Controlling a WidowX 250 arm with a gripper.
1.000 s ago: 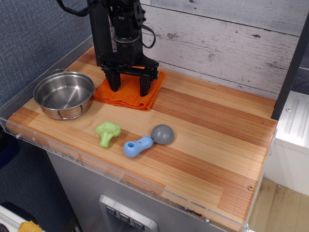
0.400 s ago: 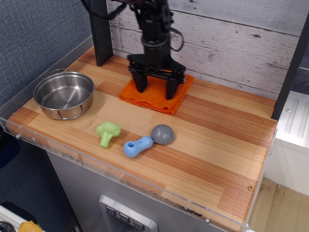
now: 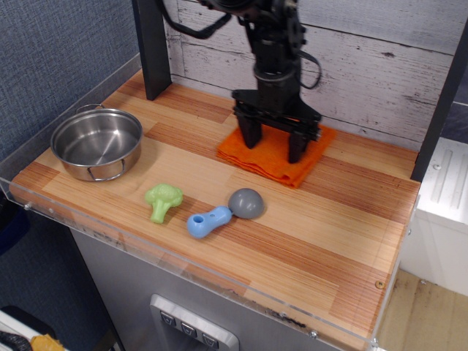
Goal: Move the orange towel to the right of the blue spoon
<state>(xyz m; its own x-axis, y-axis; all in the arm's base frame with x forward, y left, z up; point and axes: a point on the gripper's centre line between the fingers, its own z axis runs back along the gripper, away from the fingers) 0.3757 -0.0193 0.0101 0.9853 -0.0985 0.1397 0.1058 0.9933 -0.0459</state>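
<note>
The orange towel [image 3: 274,157] lies folded on the wooden counter at the back, right of centre, near the plank wall. My gripper [image 3: 272,145] stands straight down on it, jaws spread wide, with both black fingertips [image 3: 249,135] resting on the cloth. The blue spoon [image 3: 218,216] lies near the front edge, its light-blue handle pointing front-left and its grey dome bowl [image 3: 246,202] to the right. The towel is behind the spoon and a little to its right, apart from it.
A steel pot [image 3: 96,143] stands at the left. A green broccoli toy [image 3: 162,199] lies left of the spoon. A black post [image 3: 150,47] rises at the back left. A clear guard rims the counter's front edge [image 3: 219,281].
My gripper has moved steadily to the right along the back of the counter, and the orange towel has slid with it from beside the pot to right of centre.
</note>
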